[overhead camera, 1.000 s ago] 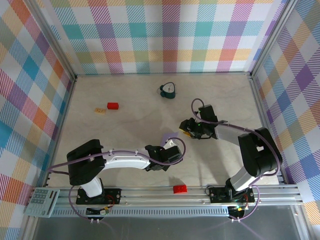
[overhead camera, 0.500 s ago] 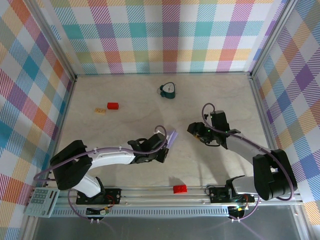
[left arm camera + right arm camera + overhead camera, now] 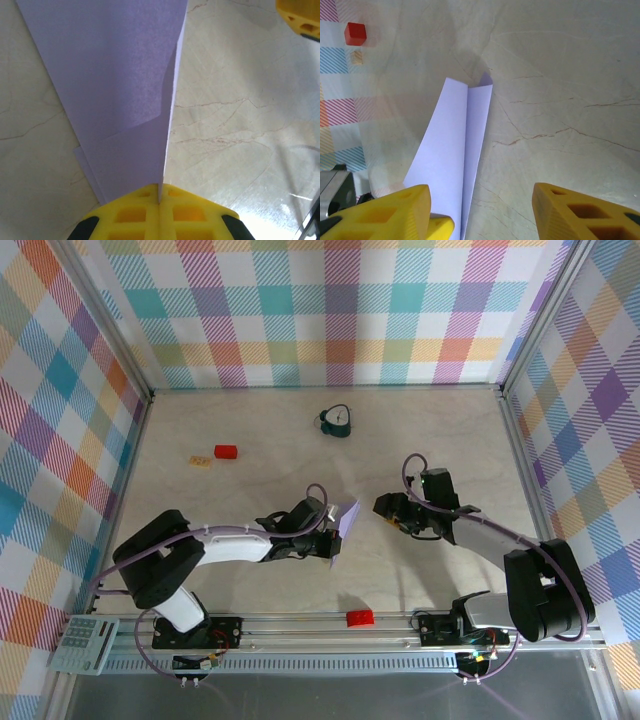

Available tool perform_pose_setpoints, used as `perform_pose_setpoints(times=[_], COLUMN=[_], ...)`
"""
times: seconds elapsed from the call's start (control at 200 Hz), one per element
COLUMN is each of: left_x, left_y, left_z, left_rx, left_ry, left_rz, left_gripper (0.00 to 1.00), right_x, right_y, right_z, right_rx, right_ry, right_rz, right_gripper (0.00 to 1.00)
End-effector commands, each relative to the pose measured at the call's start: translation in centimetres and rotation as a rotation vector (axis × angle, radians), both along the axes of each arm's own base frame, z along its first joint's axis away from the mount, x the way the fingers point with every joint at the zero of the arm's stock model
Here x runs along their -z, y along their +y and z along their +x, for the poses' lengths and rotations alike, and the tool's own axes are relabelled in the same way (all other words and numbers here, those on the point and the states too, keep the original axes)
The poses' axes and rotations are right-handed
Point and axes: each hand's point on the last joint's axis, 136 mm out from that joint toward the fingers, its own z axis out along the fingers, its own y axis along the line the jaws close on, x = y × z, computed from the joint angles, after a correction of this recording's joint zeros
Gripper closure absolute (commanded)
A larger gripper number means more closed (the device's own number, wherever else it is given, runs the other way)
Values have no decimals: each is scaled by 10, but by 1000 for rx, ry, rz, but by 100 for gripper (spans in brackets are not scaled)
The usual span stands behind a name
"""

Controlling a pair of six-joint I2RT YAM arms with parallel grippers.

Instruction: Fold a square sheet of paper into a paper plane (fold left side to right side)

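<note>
The paper plane (image 3: 345,519) is a narrow lavender wedge with a centre crease, held just above the table's middle. My left gripper (image 3: 320,524) is shut on its near end. In the left wrist view the yellow fingertips (image 3: 159,200) press together on the paper plane (image 3: 115,75), which fans away from them. My right gripper (image 3: 388,507) hangs open just right of the plane. In the right wrist view the paper plane (image 3: 455,145) runs away from beside the left finger of my right gripper (image 3: 485,215), whose jaws stand wide apart and hold nothing.
A dark teal clock (image 3: 337,420) stands at the back centre. A red block (image 3: 225,451) and a tan block (image 3: 201,461) lie at the back left, another red block (image 3: 359,617) at the front rail. A keypad (image 3: 85,643) sits at the front-left corner.
My right gripper has opened wider and drawn back to the right, away from the paper. My left gripper has kept its hold and shifted the plane slightly right and back.
</note>
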Motion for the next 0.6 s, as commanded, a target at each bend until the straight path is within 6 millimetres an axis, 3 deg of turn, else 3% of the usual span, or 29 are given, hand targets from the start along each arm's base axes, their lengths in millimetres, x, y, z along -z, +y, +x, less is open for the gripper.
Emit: perform_pose_setpoints(times=[0.0, 0.595], left_x=[-13, -12], left_y=[-13, -20], left_z=[7, 20], left_rx=[-1, -52], left_ry=[21, 114], left_rz=[-92, -260], left_gripper=[100, 100], right_x=[-2, 12], right_y=[5, 37], right_z=[-3, -6], right_rx=[-26, -78], right_ry=[-23, -3], right_rz=[35, 72], right_gripper=[45, 55])
